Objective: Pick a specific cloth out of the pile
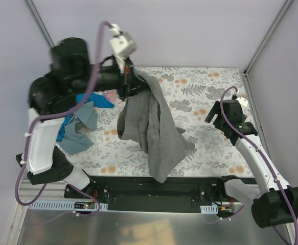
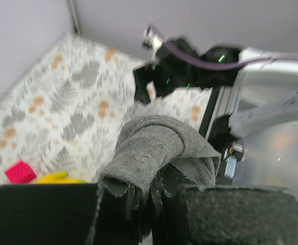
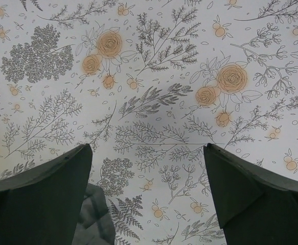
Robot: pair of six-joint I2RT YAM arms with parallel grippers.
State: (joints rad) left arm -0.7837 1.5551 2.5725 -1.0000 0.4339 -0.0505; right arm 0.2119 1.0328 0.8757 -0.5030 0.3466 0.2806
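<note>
The grey cloth point(image 1: 151, 125) hangs in a long drape from my raised left gripper point(image 1: 126, 81), its lower end trailing on the table near the front edge. In the left wrist view its bunched top point(image 2: 154, 148) is pinched between my shut fingers point(image 2: 241, 214). The pile point(image 1: 79, 122) lies at the left under the left arm, with a bright blue cloth point(image 1: 96, 100) and grey-blue pieces. My right gripper point(image 1: 215, 113) hovers over the right side of the table, open and holding nothing point(image 3: 147, 148). A corner of the grey cloth point(image 3: 93, 220) shows by its left finger.
The table carries a floral cover point(image 1: 205, 87). A yellow object point(image 2: 59, 177) and a pink one point(image 2: 20, 171) lie below the left gripper. Grey walls and metal posts point(image 1: 40, 23) enclose the back and sides. A black rail point(image 1: 154, 196) runs along the front.
</note>
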